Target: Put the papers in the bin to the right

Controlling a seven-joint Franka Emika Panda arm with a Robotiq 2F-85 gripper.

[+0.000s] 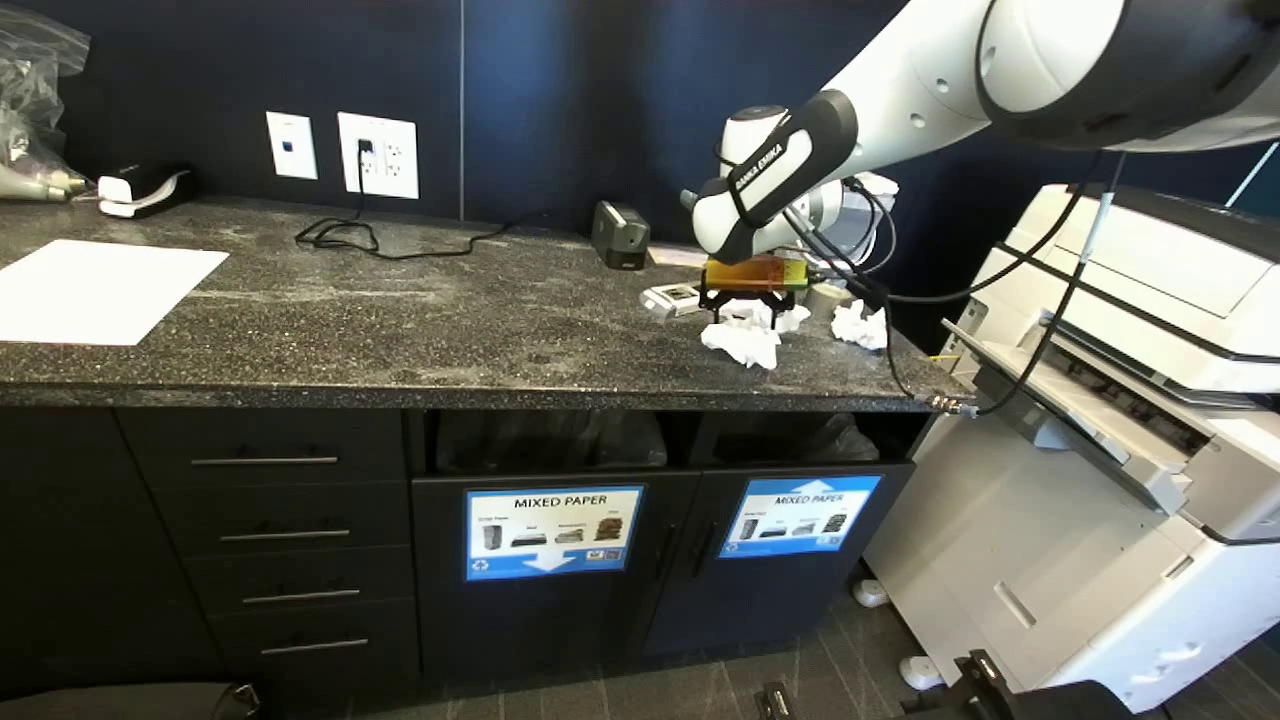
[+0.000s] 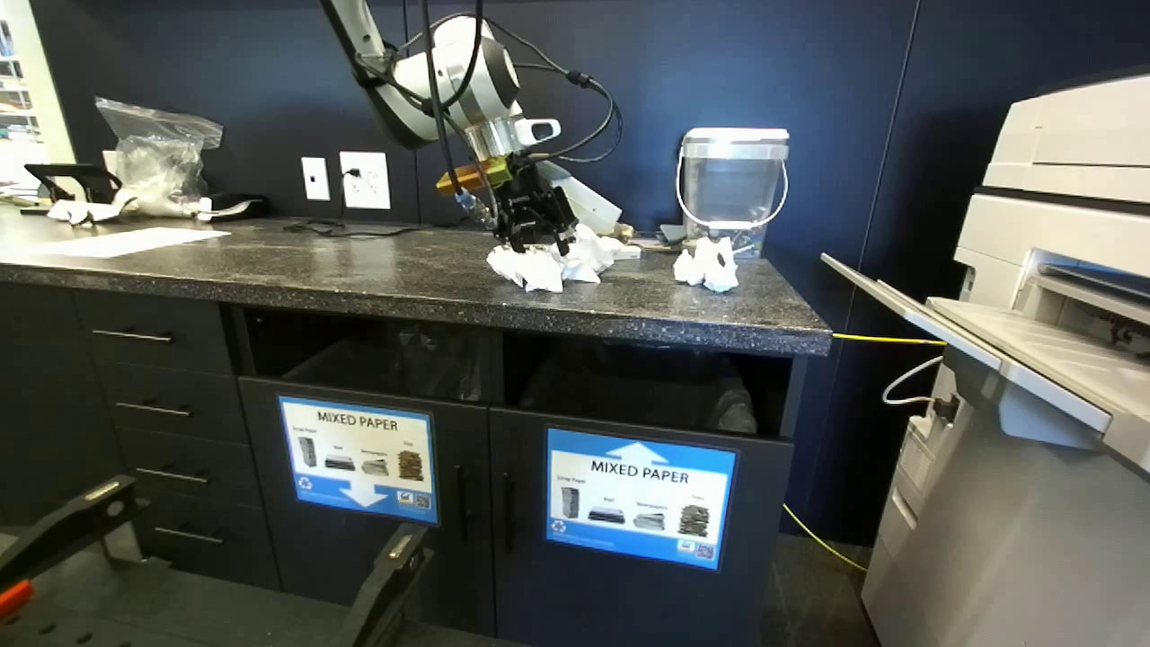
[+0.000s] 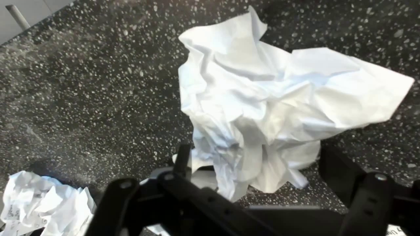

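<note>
- How many paper wads are there?
- Three that I can tell apart, all on the counter (image 1: 450, 330). A front wad (image 1: 745, 345) and a back wad (image 2: 591, 252) lie close together under the claw (image 3: 254, 152). A lone wad (image 2: 707, 267) sits apart from them, toward the end beside the printer (image 2: 1015, 431). The close pair overlap in view, so whether there is more paper among them I can't tell.
- And the claw?
- One claw, its two fingers (image 3: 338, 170) spread apart. Paper lies between them; whether they touch it isn't clear. The wrist view also has crumpled paper at its lower left, with dark writing on it.
- Where's the bin?
- One bin (image 2: 729, 189), see-through and upright, at the back of the counter, behind the lone wad. Its one white handle (image 2: 730, 225) hangs down in front.
- Anything else to count?
- On the counter, one flat sheet (image 1: 100, 290), one plastic bag (image 2: 162, 153) and one pencil sharpener (image 1: 620, 237). Two wall plates (image 2: 368, 199) behind. Below, four drawers (image 1: 285, 512) and two blue-and-white signs (image 2: 641, 494) reading "MIXED PAPER".
</note>
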